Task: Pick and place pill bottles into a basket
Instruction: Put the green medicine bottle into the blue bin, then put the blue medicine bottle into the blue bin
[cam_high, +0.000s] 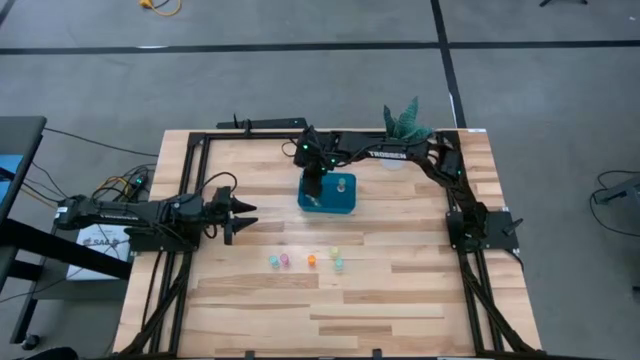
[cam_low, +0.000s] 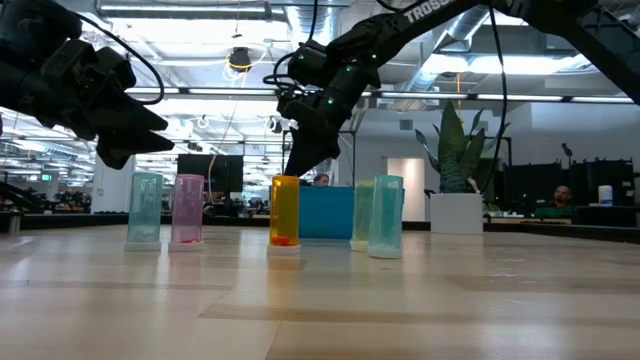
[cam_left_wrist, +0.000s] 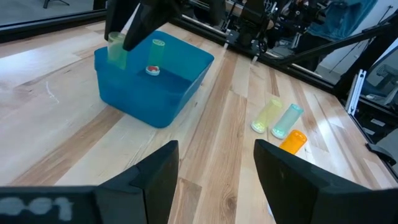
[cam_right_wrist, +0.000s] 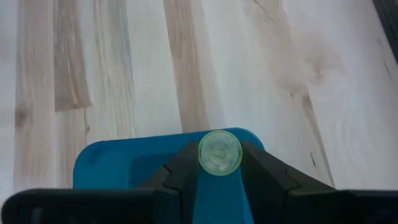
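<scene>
The teal basket (cam_high: 345, 203) sits at the table's middle, toward the far side. One pale green bottle (cam_left_wrist: 156, 52) stands upright inside it. My right gripper (cam_right_wrist: 219, 155) is over the basket's left end (cam_high: 312, 187), shut on a green bottle (cam_left_wrist: 116, 50). Several bottles stand on the table in a row near the basket: teal (cam_low: 145, 208), pink (cam_low: 187, 208), orange (cam_low: 284, 212), yellow (cam_low: 362, 213), teal-green (cam_low: 385, 215). My left gripper (cam_high: 240, 215) is open and empty left of the basket, pointing at it. My right gripper pinches the green bottle's round sides just below its top (cam_right_wrist: 219, 151) between its two fingers (cam_right_wrist: 261, 171). The fingers come from above, pointing down. The bottle stays upright with its lower end inside the basket's left end (cam_left_wrist: 102, 59); whether it stands on the floor I cannot tell.
A white pot with a green plant (cam_high: 405, 128) stands at the far edge, right of the basket. The black frame rails (cam_high: 190, 190) run along the table's left and right sides. Bare wood lies in front of the bottle row (cam_high: 320, 310).
</scene>
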